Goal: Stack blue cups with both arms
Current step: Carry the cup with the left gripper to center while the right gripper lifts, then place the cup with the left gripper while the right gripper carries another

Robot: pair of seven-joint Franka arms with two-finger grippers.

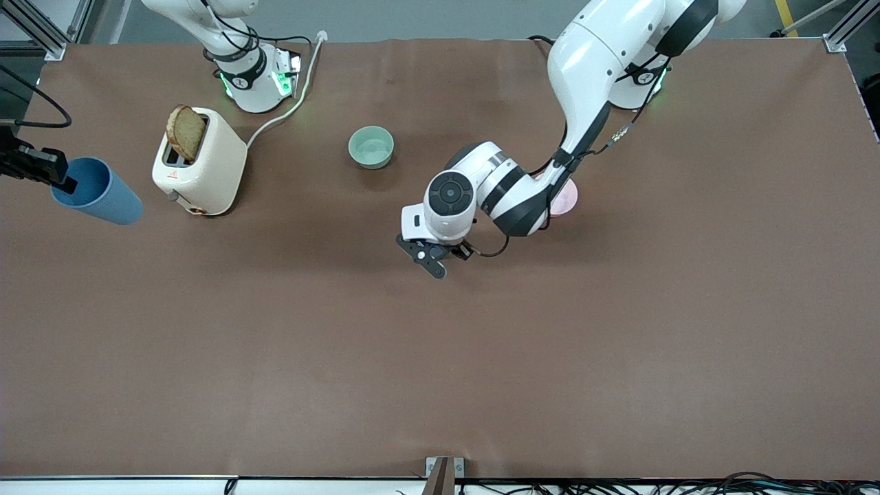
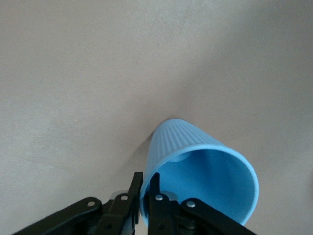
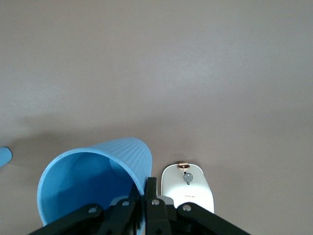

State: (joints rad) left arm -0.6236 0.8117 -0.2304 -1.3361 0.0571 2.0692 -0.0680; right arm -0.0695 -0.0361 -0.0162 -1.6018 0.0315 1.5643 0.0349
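Two blue cups, two claws, and a wide stretch of table [image 1: 481,378] between them. I have the right claw [image 1: 60,180] closed on the rim of the right arm's cup [image 1: 100,192], one finger inside the mouth and one outside. It is up in the air beside the toaster [image 1: 203,165], toward the right arm's end of the table. The left claw [image 2: 145,185] pinches the rim of the left arm's cup [image 2: 205,166] the same way. It is over bare table, well apart from the toaster toward the left arm's end. That cup does not show from the front camera, where the arm's wrist covers it.

The worry I see is the grip. Each cup hangs tilted from one thin strip of its wall, so I judge a quick swing or a bump could turn it in the fingers or drop it. To bring the cups together, the right arm's cup can move away from the toaster and its raised slice of bread [image 1: 185,132]. If the cups meet off-axis, the rims would jam rather than nest.

Both cups look alike: medium blue, finely ribbed outside, smooth inside, tapered, no handle, empty.
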